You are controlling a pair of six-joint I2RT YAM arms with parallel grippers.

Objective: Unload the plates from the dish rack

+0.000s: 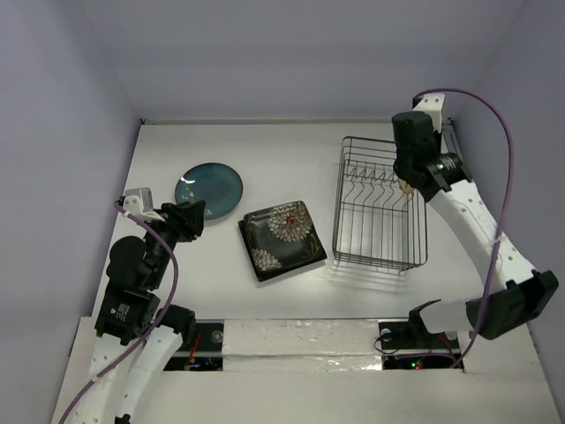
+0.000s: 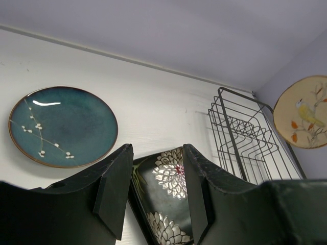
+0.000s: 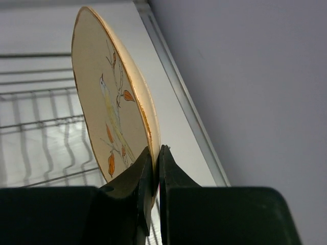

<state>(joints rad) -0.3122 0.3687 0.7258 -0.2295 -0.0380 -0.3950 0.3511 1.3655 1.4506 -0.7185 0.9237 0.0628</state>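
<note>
Three plates lie on the table [image 1: 274, 155]: round teal plate [image 1: 208, 190], two stacked black square plates [image 1: 282, 238]. Tan bird plate [image 3: 110, 117]: clamped edge-up in our right gripper [image 3: 156, 153] by the dish rack [image 1: 339, 199]. Left gripper [image 2: 156, 171]: parted, empty. Next, we judge: lift it up.

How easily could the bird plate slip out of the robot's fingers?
Probably fairly easily: the tan plate looks smooth and glazed, and the right gripper pinches only its thin rim. It looks stiff, so it should not bend, but held on edge it may swing. It is likely breakable if dropped onto the dish rack.
</note>
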